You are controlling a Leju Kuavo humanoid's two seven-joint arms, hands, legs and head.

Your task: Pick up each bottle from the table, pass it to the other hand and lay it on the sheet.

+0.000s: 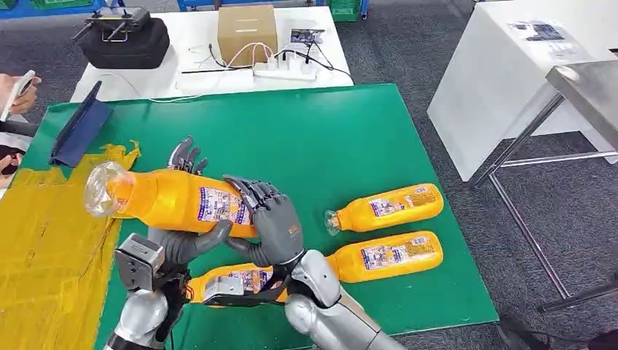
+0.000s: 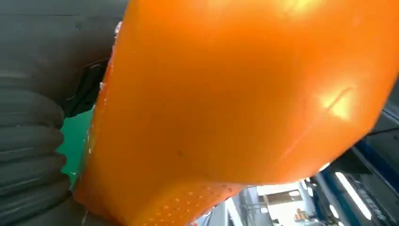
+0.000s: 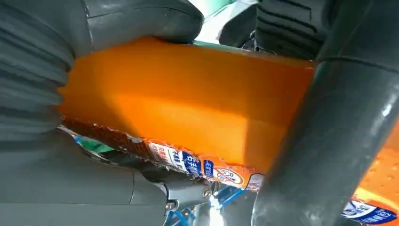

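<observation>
Passing: an orange juice bottle (image 1: 171, 200) hangs in mid-air above the green mat (image 1: 321, 138), lying sideways with its clear cap end toward the yellow sheet (image 1: 44, 248).
Left hand: the left hand (image 1: 182, 237) cradles the bottle from beneath, thumb across its near side, fingers rising behind it — open, not gripping it.
Right hand: the right hand (image 1: 270, 219) wraps over the bottle's label end, grasping it; in the right wrist view the thumb and fingers bracket the orange body.
Step in hand: the hand-over itself, judged from both hands being at one bottle — only the right grips it.
Done so far: no bottle lies on the yellow sheet.
Left to do: release by the right hand, laying this bottle on the sheet, then three more on the mat — the upper bottle (image 1: 386, 206), the lower bottle (image 1: 386, 257) and the nearest bottle (image 1: 240, 281) beneath the robot's wrists.
Bystander: a person's hand (image 1: 18, 91) at the table's far left edge.
</observation>
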